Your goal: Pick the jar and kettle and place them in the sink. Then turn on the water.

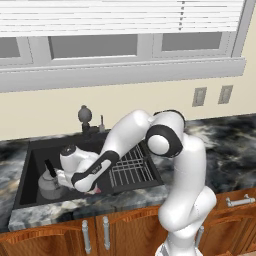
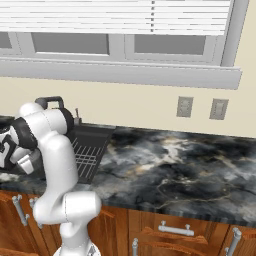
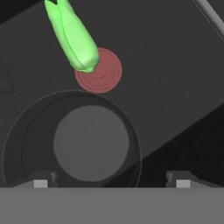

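Observation:
The grey kettle (image 1: 50, 184) with its black handle stands in the left part of the black sink (image 1: 30, 172). My arm reaches down into the basin right beside it. In the hand view my gripper (image 3: 111, 183) is open, fingertips (image 3: 40, 183) far apart, above the sink floor. Just below them lies a round see-through grey thing with a paler disc inside (image 3: 91, 142), apparently the jar seen from above. A red disc (image 3: 101, 72) lies beyond it; a pink spot (image 1: 98, 190) shows under my forearm. No water stream is in view.
A bright green elongated thing (image 3: 74, 39) lies partly over the red disc. A wire rack (image 1: 131, 167) fills the sink's right side. The dark faucet (image 1: 85, 116) stands behind the basin. Marble counter (image 2: 175, 160) stretches to the right, with wall outlets (image 1: 199, 96) above.

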Controlling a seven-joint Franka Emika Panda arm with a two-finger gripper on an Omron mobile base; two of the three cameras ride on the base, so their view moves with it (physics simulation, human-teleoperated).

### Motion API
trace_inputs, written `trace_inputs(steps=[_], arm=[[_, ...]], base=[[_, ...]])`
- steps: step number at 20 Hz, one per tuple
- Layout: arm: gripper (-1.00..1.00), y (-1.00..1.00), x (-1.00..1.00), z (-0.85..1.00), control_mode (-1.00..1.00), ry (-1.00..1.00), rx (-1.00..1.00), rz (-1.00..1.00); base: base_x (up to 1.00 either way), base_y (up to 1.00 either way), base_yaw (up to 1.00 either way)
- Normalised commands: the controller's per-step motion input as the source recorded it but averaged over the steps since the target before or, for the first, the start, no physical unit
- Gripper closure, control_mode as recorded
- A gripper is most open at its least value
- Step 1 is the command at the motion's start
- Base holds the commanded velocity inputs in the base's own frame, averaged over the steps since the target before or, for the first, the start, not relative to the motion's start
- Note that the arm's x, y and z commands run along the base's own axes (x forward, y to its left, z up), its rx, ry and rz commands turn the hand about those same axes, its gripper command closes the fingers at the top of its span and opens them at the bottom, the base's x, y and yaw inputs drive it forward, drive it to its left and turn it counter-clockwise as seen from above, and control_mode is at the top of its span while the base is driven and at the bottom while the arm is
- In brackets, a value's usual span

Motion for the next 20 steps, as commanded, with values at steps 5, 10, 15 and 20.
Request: trace_inputs(steps=[5, 10, 15, 20], arm=[[-1.00, -0.10, -0.02, 0.43, -1.00, 0.00, 0.00, 0.01], [-1.00, -0.01, -0.34, 0.67, -1.00, -0.01, 0.00, 0.04], [-1.00, -0.12, -0.50, 0.68, -1.00, -0.08, 0.00, 0.06], [-1.00, -0.29, -0.47, 0.58, -1.00, -0.15, 0.00, 0.09]], base=[[0.00, 0.00, 0.00], [0.00, 0.00, 0.00], [0.00, 0.00, 0.00], [0.00, 0.00, 0.00]])
